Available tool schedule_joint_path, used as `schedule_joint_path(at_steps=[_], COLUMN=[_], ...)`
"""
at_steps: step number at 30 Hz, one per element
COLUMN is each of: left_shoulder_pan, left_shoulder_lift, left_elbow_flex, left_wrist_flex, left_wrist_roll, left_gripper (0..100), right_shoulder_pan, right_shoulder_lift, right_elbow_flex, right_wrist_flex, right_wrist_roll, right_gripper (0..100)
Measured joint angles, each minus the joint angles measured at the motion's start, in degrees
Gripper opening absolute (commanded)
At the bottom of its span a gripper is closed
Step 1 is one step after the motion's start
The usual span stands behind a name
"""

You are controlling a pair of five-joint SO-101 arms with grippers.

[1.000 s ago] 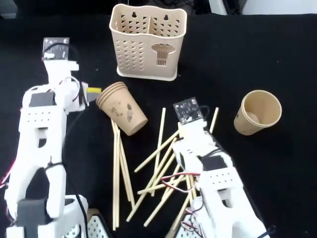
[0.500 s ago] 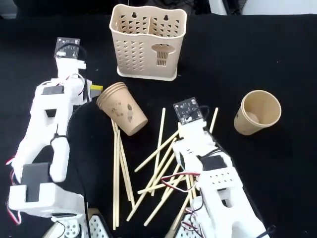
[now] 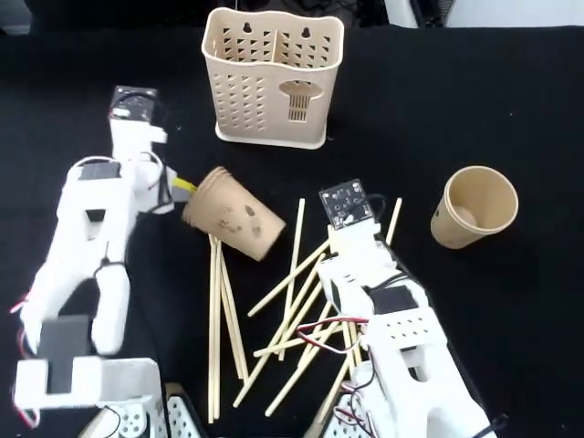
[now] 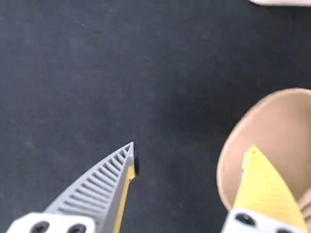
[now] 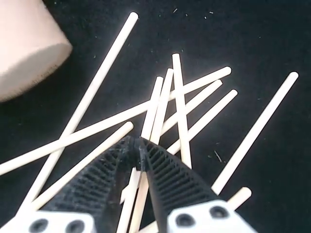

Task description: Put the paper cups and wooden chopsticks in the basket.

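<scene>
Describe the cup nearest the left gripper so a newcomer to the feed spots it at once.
Start at the beige basket at the far side of the table. Just in front of it, toward the left gripper, a paper cup lies on its side. Unlike the single cup far to the right, it shows several nested rims and brown marks on its wall.

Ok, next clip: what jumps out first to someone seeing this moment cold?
The loose heap of wooden chopsticks is scattered across the middle of the black table, with the right gripper shut over them. Next come the stacked paper cups, lying on their side in front of the basket, with one finger of the open left gripper inside their mouth. A single cup sits apart at the right.
</scene>
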Motion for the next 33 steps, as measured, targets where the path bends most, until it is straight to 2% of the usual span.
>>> schedule_joint_path(at_steps=[5,9,18,22,27,33], left_shoulder_pan=[5.3,6.3,0.4,-0.2,5.7,14.2], left_shoulder_lift=[-10.5,-19.2,-39.8,-47.8,-54.3,-58.0], left_elbow_flex=[7.6,14.2,20.9,26.3,33.7,34.4], left_wrist_flex=[3.7,4.0,4.1,4.1,4.1,4.1], left_wrist_roll=[0.0,-1.9,-4.0,-0.9,1.3,3.8], left_gripper=[35,35,35,35,35,35], right_shoulder_pan=[0.0,0.0,0.0,0.0,0.0,0.0], right_shoulder_lift=[0.0,0.0,0.0,0.0,0.0,0.0], right_elbow_flex=[0.0,0.5,0.5,0.5,0.5,0.5], right_wrist_flex=[0.0,0.0,0.0,0.0,0.0,0.0], right_wrist_roll=[0.0,-0.1,-0.1,-0.1,-0.1,-0.1], right_gripper=[1.2,1.2,1.2,1.2,1.2,1.2])
